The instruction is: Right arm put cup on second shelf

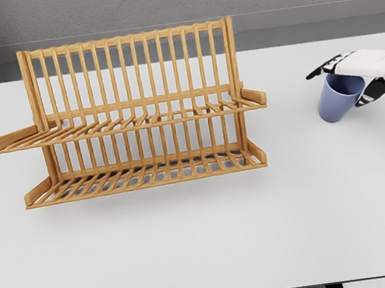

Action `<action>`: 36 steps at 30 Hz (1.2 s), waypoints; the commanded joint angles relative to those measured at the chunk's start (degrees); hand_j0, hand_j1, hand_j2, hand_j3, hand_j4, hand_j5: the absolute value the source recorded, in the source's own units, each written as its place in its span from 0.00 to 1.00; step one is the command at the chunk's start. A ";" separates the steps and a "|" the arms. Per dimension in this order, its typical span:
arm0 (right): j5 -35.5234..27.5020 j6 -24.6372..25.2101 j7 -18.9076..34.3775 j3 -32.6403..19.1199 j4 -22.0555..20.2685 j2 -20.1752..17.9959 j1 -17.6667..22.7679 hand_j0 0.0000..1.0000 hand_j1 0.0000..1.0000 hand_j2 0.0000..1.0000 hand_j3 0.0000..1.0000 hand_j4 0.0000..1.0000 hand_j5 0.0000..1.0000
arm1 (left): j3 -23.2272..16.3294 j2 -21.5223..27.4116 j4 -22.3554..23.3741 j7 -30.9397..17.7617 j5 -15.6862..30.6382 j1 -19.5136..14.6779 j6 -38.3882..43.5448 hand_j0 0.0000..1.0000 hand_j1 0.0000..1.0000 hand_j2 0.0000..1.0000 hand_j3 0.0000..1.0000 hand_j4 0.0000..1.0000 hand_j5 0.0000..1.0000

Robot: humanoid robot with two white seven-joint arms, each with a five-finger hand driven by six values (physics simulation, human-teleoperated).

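Your right hand (354,78) has its fingers open round the blue cup (338,98), upright off to the right of the wooden dish rack (132,116), so the rack's upper shelf (133,123) lies well left of it, w/ the table (205,242) in btwn.

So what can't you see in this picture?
- Right hand, head view: the blue cup hides part of the open hand, so how close the fingers are to it is unclear.
- Right arm: cut off by the picture's right edge.
- Cup's base: whether it touches the white table cannot be told from this angle.
- Left arm: out of view.
- Wooden dish rack: its slats hide the wall behind them.
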 commanded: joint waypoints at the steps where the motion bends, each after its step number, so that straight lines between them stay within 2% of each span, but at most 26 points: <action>1: -0.39 0.15 -0.03 0.32 -0.01 -0.03 0.00 0.77 0.77 0.77 0.77 0.77 0.77 | -0.03 0.00 0.00 -0.01 0.01 0.00 0.00 1.00 1.00 1.00 1.00 1.00 1.00; 25: -0.56 0.15 -0.03 -0.47 -0.89 -0.03 -2.20 0.71 0.71 0.71 0.71 0.71 0.71 | 0.06 0.00 0.00 -0.01 0.01 0.00 0.00 1.00 1.00 1.00 1.00 1.00 1.00; 36: -0.92 0.15 -0.03 -0.56 -3.26 -0.03 -4.22 0.68 0.68 0.68 0.68 0.68 0.68 | -0.03 0.00 0.00 -0.01 0.01 0.00 0.00 1.00 1.00 1.00 1.00 1.00 1.00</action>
